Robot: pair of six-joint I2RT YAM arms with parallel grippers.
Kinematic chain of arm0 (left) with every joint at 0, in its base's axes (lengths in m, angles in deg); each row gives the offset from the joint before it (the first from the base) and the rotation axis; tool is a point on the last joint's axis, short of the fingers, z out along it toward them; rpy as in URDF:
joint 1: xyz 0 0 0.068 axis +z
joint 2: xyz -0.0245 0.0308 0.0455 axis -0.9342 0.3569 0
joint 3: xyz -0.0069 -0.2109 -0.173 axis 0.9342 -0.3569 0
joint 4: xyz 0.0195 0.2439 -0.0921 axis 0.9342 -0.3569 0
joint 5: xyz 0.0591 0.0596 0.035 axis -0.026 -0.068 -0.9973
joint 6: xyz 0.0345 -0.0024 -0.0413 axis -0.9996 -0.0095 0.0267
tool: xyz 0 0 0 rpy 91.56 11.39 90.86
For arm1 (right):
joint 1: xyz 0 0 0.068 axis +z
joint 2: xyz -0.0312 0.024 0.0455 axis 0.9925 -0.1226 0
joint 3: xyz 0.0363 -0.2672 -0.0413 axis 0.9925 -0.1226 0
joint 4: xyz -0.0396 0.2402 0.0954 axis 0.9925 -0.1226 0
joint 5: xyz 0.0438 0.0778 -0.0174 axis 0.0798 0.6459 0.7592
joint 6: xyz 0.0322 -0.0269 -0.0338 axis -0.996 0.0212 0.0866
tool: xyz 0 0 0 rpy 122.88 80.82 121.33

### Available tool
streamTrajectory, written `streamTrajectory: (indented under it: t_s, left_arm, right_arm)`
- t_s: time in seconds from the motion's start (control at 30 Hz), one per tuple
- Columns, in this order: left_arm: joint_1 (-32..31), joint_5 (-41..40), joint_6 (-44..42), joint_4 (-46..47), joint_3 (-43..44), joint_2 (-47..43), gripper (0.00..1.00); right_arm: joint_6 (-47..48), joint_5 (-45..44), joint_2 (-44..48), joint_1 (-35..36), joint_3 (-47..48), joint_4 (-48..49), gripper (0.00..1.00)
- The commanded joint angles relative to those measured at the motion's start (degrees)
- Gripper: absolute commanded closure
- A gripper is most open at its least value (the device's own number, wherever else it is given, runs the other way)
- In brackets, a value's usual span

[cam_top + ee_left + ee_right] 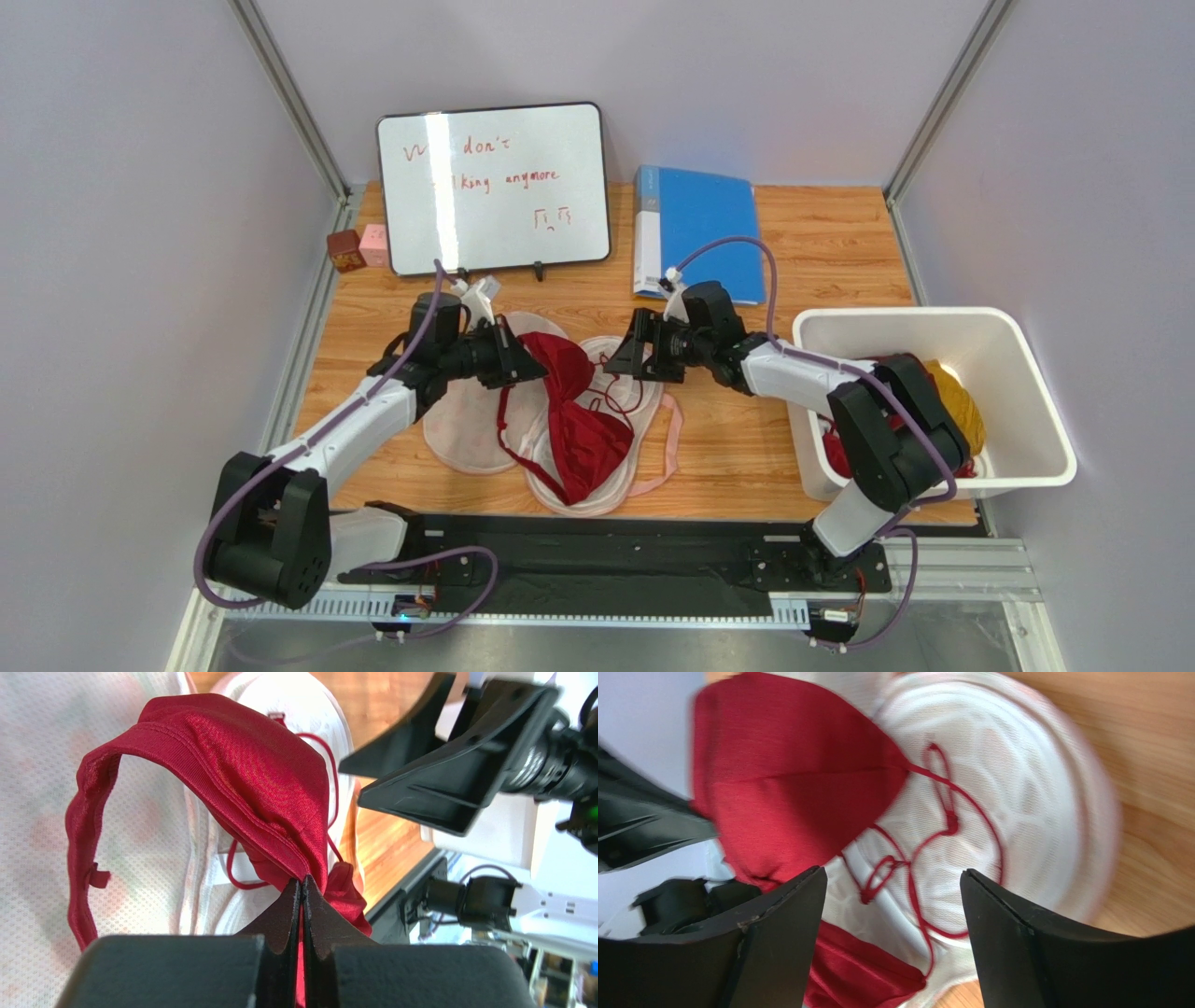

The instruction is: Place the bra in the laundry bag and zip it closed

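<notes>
Lying spread open at the middle of the tabletop [751, 451], the laundry bag [460, 437] shows its pale mesh lining upward. The bra [578, 420] rests on that lining, one cup raised toward the left arm and the other low on the bag's near lobe.

Left jaws: pressed together, pinching a fold of the bra's red fabric at the edge of the raised cup.

Right jaws: spread wide and holding nothing. They hover just above the bag's right side, with the thin red straps [927, 847] looped on the mesh between them.

The two sets of jaws face each other across the bra, near but apart.

A white bin [898, 317] at the right edge holds red and yellow clothes [960, 399]. A whiteboard [491, 182] and a blue folder [701, 231] sit at the far side.
</notes>
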Motion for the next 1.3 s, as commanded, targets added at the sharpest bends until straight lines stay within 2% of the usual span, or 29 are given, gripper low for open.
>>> streamTrajectory:
  t_s: [0.0, 0.2, 0.33, 0.37, 0.63, 0.73, 0.77, 0.83, 0.9, 0.97, 1.03, 1.27]
  left_arm:
    - [0.3, 5.0, -2.5, 0.6, 2.4, 0.5, 1.0]
    - [0.2, 5.3, -3.0, -0.2, 3.3, 1.0, 1.0]
    - [0.2, 6.8, -2.6, 0.5, 3.6, 1.2, 1.0]
    - [0.2, 7.1, -2.7, 0.4, 3.7, 1.1, 1.0]
    - [-0.6, 8.5, -3.3, 0.2, 4.1, 1.3, 1.0]
    - [-1.0, 8.6, -3.5, 0.1, 4.4, 2.2, 1.0]
    - [-1.1, 8.5, -3.5, 0.1, 4.8, 2.5, 1.0]
    - [-1.5, 8.3, -3.4, -0.2, 5.1, 3.1, 1.0]
    - [-1.5, 8.1, -3.4, -0.7, 5.6, 3.3, 1.0]
    - [-1.5, 7.2, -3.8, -1.9, 6.6, 3.7, 1.0]
    - [-1.5, 6.5, -4.3, -2.9, 7.2, 4.3, 1.0]
    - [-1.5, 1.0, -6.0, -10.4, 12.5, 10.6, 1.0]
  right_arm:
    - [-0.4, 10.6, -3.4, 0.2, 4.0, 11.2, 0.2]
    - [9.8, 13.5, -9.3, 1.4, 13.4, 4.9, 0.14]
    - [9.9, 17.6, -13.2, 1.3, 13.5, 10.1, 0.09]
    - [9.1, 19.6, -13.7, 1.4, 12.8, 13.9, 0.07]
    - [6.6, 23.7, -16.9, 1.8, 12.2, 19.1, 0.09]
    - [3.9, 24.7, -16.2, 2.1, 11.5, 21.2, 0.25]
    - [3.3, 24.6, -15.1, 2.3, 11.0, 22.4, 0.37]
    - [2.7, 21.4, -13.0, 2.5, 9.0, 21.8, 0.51]
    - [2.5, 19.8, -9.8, 2.5, 7.6, 19.3, 0.75]
    - [1.6, 15.5, -6.3, 2.5, 5.0, 16.6, 0.89]
    - [0.9, 12.7, -3.7, 2.8, 2.9, 16.9, 0.9]
    - [-1.9, -2.6, 3.4, 3.9, 1.0, 2.0, 0.9]
